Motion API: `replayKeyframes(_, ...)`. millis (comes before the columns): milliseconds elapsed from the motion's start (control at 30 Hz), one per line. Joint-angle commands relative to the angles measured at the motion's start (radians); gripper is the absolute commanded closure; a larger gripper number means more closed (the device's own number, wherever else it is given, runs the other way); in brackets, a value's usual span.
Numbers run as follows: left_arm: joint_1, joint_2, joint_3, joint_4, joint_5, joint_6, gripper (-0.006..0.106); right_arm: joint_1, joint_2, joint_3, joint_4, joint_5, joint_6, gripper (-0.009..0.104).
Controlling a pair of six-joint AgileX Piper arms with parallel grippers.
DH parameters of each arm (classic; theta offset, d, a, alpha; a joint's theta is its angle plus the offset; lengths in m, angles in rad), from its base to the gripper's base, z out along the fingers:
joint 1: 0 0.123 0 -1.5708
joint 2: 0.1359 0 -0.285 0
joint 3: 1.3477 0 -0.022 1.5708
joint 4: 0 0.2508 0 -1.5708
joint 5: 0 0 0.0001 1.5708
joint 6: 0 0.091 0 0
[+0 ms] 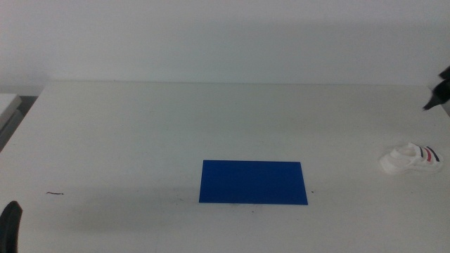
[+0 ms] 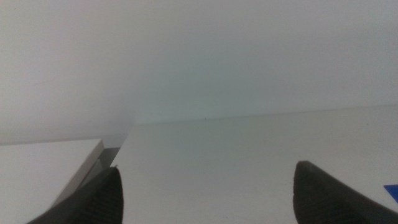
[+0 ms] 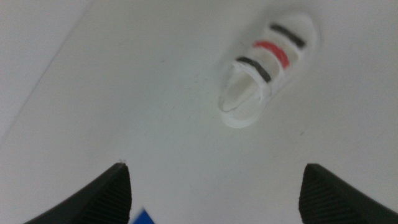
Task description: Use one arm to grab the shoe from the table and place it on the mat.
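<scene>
The small white shoe (image 1: 411, 160), with dark and red stripes across its straps, lies on the white table (image 1: 140, 133) near the right edge. In the right wrist view the shoe (image 3: 267, 68) lies well beyond my right gripper (image 3: 216, 167), which is open and holds nothing. In the middle view the right gripper (image 1: 439, 91) shows only as a dark tip at the right edge, above and behind the shoe. The deep-blue mat (image 1: 253, 182) lies flat at the table's centre front, bare. My left gripper (image 1: 10, 223) waits at the bottom left corner, and the left wrist view shows this gripper (image 2: 208, 168) open.
A small dark scratch (image 1: 55, 193) marks the table at the front left. Beyond the table's left edge stands a lower white surface (image 1: 8, 104). A corner of the mat (image 3: 144, 218) shows between the right jaws. A pale wall rises behind the table.
</scene>
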Motion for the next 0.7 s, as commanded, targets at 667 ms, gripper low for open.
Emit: replayKeyframes(667, 0.0, 0.005, 0.0, -0.004, -0.012, -0.003, 0.007, -0.006, 0.332, -0.086, -0.055, -0.078, 0.545, 0.002)
